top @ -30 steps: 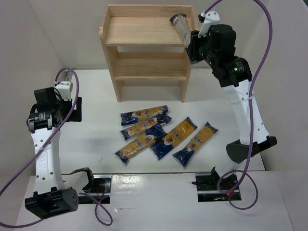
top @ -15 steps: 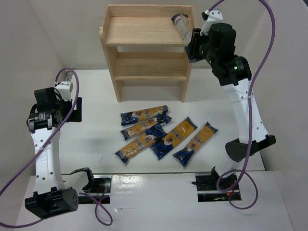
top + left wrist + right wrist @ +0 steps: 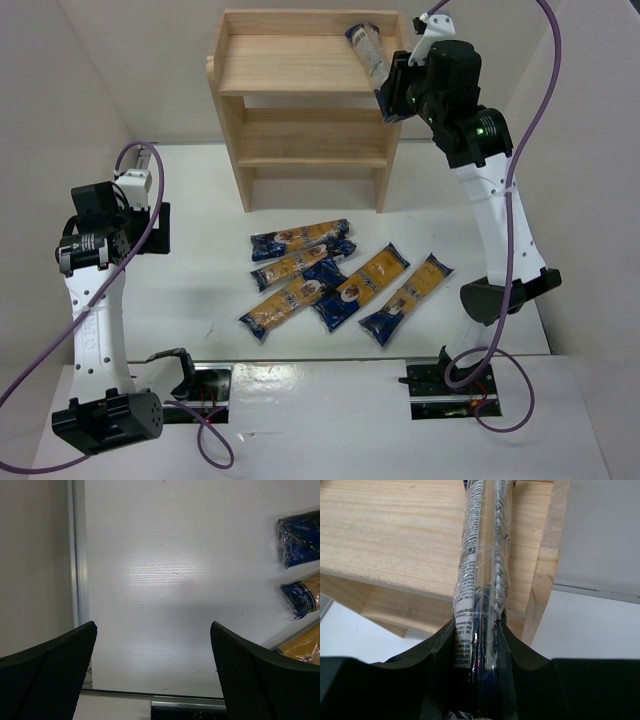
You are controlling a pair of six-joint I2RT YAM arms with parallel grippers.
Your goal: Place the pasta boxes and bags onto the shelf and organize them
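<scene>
The light wooden shelf [image 3: 232, 105] stands at the back of the table. My right gripper [image 3: 392, 88] is shut on one pasta pack [image 3: 366, 52], held over the right end of the top tier. In the right wrist view that pack [image 3: 482, 555] runs up from between my fingers [image 3: 517, 652] across the top board [image 3: 385, 530]. Several dark-blue pasta packs [image 3: 300, 262] lie flat in the middle of the table. My left gripper [image 3: 160, 228] hangs open over bare table at the left, and in its view three pack ends [image 3: 300, 544] show at the right edge.
The shelf's raised right side panel [image 3: 547, 555] stands just right of the held pack. White walls close in the table at the back and both sides. A metal rail [image 3: 77, 555] runs along the table's left edge.
My right gripper has moved left and a little forward with the pack, carrying its far end further over the top tier. The left arm has not moved.
</scene>
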